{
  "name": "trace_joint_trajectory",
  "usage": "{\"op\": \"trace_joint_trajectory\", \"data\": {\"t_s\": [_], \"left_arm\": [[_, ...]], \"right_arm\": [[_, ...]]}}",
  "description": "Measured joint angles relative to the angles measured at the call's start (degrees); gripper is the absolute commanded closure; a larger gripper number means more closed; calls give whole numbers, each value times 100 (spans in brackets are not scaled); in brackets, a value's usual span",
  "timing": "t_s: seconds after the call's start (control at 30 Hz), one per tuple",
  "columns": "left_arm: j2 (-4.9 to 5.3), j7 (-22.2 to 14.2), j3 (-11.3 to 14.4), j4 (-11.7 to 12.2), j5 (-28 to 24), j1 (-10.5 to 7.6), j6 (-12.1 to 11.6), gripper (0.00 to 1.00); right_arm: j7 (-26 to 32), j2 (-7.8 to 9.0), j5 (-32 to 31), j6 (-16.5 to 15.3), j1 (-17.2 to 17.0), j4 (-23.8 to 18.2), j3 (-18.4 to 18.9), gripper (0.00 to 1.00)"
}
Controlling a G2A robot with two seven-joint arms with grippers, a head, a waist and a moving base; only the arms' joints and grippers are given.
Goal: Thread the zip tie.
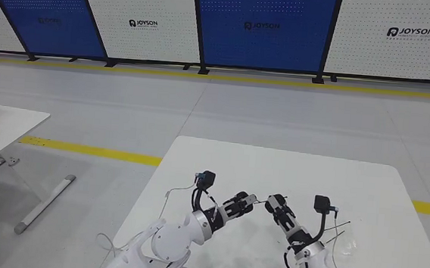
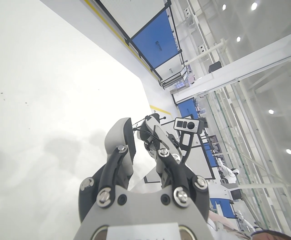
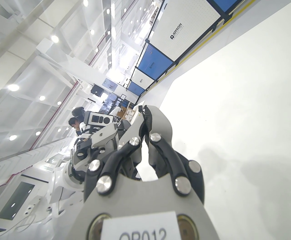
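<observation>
The zip tie (image 1: 261,202) is being held above the table (image 1: 273,161), between the two grippers; one end is being pinched by the pressed-together fingers of the right gripper (image 3: 144,113); the left gripper (image 2: 142,123) is being presented alongside, fingers spread; light, thin and springy, it is probably best gripped near its tip.

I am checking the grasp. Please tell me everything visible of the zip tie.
The zip tie looks like a thin black plastic strip. A short end sticks out past the shut fingertips of the right gripper, which holds it above the white table, facing the open left gripper. Its head and full length are too small to tell.
</observation>
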Motion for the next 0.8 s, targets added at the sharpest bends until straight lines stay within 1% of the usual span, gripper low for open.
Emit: {"op": "trace_joint_trajectory", "data": {"t_s": [0.27,0.43,0.47,0.5,0.57,0.63,0.77,0.8], "left_arm": [[4,15,-20,1,28,4,8,100],[6,-46,26,-1,85,7,1,100],[4,-50,38,3,78,5,1,100],[-2,-43,47,10,14,4,2,100],[-17,22,42,19,-160,-2,42,100],[-41,175,18,17,-398,-20,92,100],[-77,404,-29,41,-795,-44,113,100],[-87,470,-37,48,-895,-47,125,100]], "right_arm": [[11,-12,-31,22,-6,-15,10,100],[17,-22,-14,-16,-11,-30,11,100],[21,-24,0,-25,-12,-33,14,79],[31,-26,19,-30,-13,-34,18,0],[54,-28,40,-29,-11,-36,23,0],[88,-30,40,-43,-3,-34,28,0],[182,-33,101,-59,17,-2,41,0],[250,-31,119,-105,28,12,48,0]]}}
